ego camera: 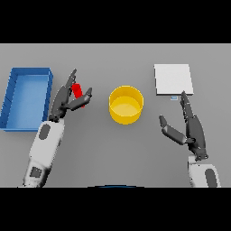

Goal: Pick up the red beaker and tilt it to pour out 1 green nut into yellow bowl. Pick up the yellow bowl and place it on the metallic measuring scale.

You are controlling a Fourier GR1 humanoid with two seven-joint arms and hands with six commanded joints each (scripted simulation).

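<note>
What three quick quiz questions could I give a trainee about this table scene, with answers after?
1. True or false: the yellow bowl already sits on the metallic scale.
2. Which hand is at the red beaker? A) left hand B) right hand
3. Fill in: the blue tray lies at the table's far ____ side.

Key: 1 false, the bowl stands on the table between the two hands. 2 A, its thumb and fingers are open around the beaker. 3 left.

left hand (67,97) has fingers and thumb spread open around the red beaker; right hand (189,128) is flat with straight fingers.
</note>
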